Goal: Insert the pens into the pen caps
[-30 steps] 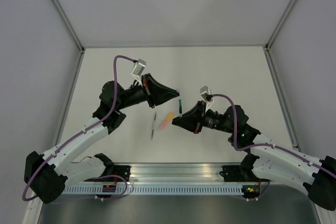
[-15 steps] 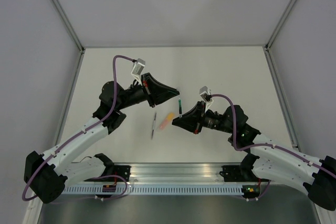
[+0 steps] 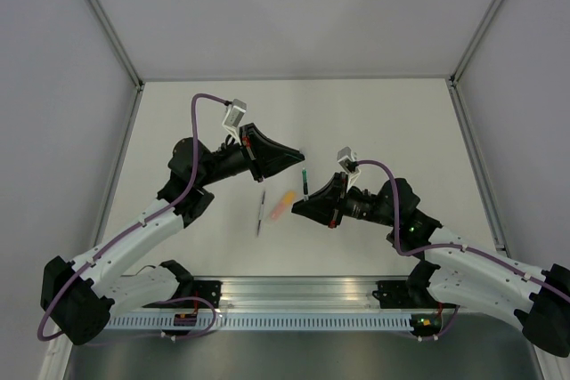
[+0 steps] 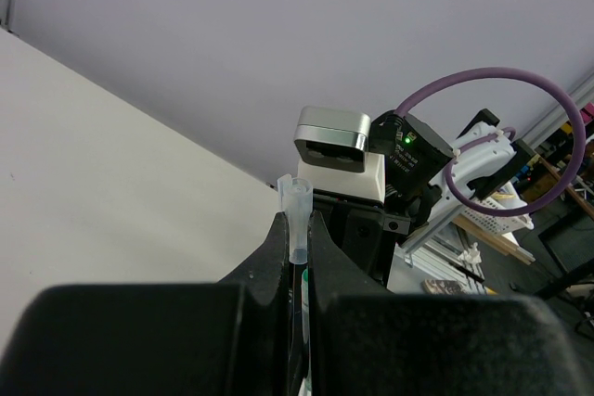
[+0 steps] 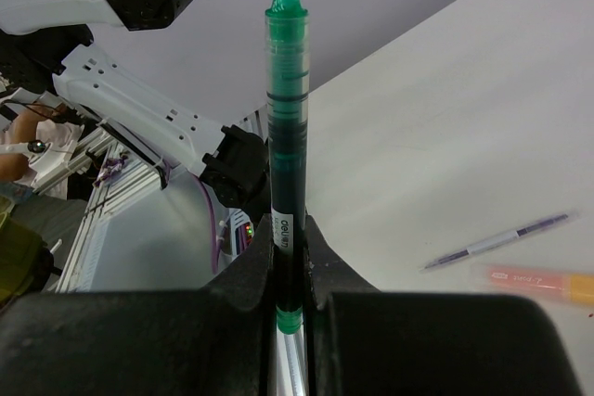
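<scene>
Your left gripper (image 4: 297,226) is pinched narrow on a small pen cap (image 4: 296,199), a clear, slightly flared plastic tube that sticks out past the black fingers. Below it, near the middle of the matte white table (image 3: 383,113), lie a very thin grey-white pen (image 3: 260,211) and, just beside it, a thicker orange pen (image 3: 283,206). From here you cannot tell whether either is capped. Farther right, your right gripper (image 5: 289,234) is clamped on the teal-green pen (image 5: 286,118), a glossy, ribbed barrel with a white tip, held upright above the table. The tip and the cap look close but apart, so I judge the first insertion is not yet made, and the other pens are left to do.
</scene>
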Action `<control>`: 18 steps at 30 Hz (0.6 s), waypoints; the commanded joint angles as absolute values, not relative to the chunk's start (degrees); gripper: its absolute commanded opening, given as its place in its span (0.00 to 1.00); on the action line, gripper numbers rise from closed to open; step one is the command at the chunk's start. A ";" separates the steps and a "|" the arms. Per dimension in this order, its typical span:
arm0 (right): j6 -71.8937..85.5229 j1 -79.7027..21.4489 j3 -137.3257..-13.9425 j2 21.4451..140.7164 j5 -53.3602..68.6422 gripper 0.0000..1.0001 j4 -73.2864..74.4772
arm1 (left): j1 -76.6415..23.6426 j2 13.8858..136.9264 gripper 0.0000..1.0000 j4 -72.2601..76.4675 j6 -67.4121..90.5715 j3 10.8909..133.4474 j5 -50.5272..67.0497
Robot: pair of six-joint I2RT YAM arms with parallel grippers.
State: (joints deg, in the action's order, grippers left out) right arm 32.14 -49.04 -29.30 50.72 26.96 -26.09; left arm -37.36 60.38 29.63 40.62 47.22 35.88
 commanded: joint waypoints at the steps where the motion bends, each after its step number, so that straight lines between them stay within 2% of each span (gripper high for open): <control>1: 31.38 -49.39 -30.06 50.89 27.16 0.00 -27.25 | -37.62 59.85 0.02 31.12 40.43 49.48 35.07; 18: 31.20 -49.39 -30.41 51.42 27.16 0.00 -26.54 | -37.62 59.33 0.02 30.67 40.69 50.36 35.07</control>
State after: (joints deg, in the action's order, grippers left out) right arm 31.83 -49.04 -29.30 50.81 26.94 -25.67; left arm -37.36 60.36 29.12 40.64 47.35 35.86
